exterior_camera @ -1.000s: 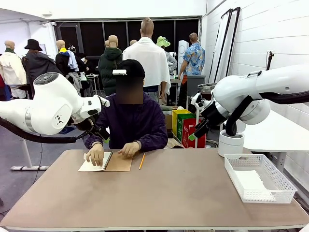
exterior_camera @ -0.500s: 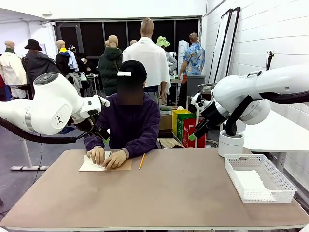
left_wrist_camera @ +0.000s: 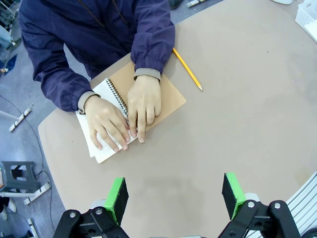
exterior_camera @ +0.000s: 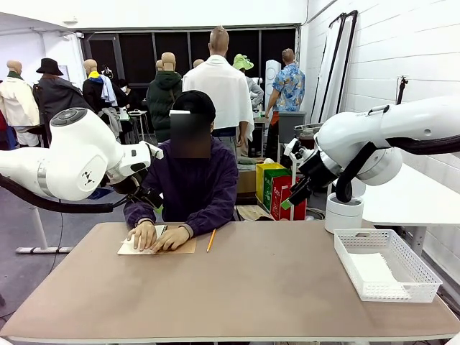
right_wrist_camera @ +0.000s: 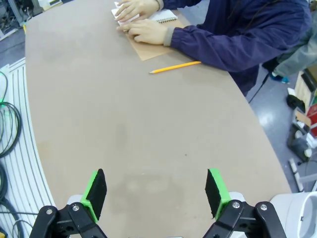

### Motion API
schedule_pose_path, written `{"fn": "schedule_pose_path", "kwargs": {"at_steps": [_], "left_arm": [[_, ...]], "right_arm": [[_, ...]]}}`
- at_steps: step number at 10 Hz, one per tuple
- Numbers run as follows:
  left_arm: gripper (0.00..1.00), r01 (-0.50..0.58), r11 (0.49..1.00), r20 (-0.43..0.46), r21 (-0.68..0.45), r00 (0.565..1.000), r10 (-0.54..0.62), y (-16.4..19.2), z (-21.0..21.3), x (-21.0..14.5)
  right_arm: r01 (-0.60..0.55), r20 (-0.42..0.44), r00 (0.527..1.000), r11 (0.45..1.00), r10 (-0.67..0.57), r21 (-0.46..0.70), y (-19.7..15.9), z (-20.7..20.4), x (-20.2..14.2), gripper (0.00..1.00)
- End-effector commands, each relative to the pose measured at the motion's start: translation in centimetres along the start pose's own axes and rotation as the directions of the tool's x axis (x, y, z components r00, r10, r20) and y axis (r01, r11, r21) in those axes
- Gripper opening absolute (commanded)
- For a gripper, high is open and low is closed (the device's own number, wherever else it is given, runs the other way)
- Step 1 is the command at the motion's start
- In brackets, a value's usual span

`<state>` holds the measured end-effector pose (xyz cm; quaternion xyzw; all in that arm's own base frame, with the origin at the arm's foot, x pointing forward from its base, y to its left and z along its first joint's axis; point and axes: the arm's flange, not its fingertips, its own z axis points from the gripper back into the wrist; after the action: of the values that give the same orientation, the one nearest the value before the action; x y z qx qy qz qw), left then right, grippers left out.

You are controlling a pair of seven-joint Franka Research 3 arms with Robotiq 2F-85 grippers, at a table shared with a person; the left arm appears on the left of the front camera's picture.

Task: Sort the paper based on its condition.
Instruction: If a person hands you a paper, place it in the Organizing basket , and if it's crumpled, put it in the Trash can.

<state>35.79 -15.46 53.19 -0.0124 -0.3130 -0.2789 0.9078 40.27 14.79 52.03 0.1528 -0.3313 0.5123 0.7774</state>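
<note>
While both arms hang above the brown table (left_wrist_camera: 247, 114), my left pincer (left_wrist_camera: 174, 192) stands wide open, with nothing between its green pads. My right pincer (right_wrist_camera: 156, 191) is spread just as wide and grips nothing. Bare tabletop lies beneath each of them.

Farther out from the left pincer, at the table's far edge, a person in a dark blue jacket (left_wrist_camera: 99, 34) sits facing me. One hand (left_wrist_camera: 106, 124) and the other hand (left_wrist_camera: 143, 101) press flat on thin white rectangular paper (left_wrist_camera: 99, 152). That paper lies on an open spiral-bound notebook with a brown cardboard cover (left_wrist_camera: 171, 96). The sheets stick out past the notebook's edge toward me, and I cannot tell how many there are. A yellow pencil (left_wrist_camera: 187, 69) lies just beside the notebook, not touching it, on the side away from the paper.

Well apart from all this, on my right side of the table, stands a white mesh plastic basket (exterior_camera: 413, 267). More flat white paper (exterior_camera: 375, 269) lies inside it.
</note>
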Motion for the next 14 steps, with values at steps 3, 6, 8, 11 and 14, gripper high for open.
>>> {"fn": "schedule_pose_path", "kwargs": {"at_steps": [3,6,8,11,14], "left_arm": [[1.0,0.004,1.0,0.007,0.006,1.0,-0.004,0.1,-0.08,-0.02],[1.0,0.004,1.0,0.007,0.006,1.0,-0.004,0.1,-0.08,-0.02],[1.0,0.004,1.0,0.007,0.006,1.0,-0.004,0.1,-0.08,-0.02],[1.0,0.004,1.0,0.007,0.006,1.0,-0.004,0.1,-0.08,-0.02],[1.0,0.004,1.0,0.007,0.006,1.0,-0.004,0.1,-0.08,-0.02]], "right_arm": [[0.003,0.015,1.0,1.0,-0.003,0.014,-0.15,-0.15,-0.12,1.0],[0.003,0.015,1.0,1.0,-0.003,0.014,-0.15,-0.15,-0.12,1.0],[0.003,0.015,1.0,1.0,-0.003,0.014,-0.15,-0.15,-0.12,1.0],[0.003,0.015,1.0,1.0,-0.003,0.014,-0.15,-0.15,-0.12,1.0],[0.003,0.015,1.0,1.0,-0.003,0.014,-0.15,-0.15,-0.12,1.0]]}}
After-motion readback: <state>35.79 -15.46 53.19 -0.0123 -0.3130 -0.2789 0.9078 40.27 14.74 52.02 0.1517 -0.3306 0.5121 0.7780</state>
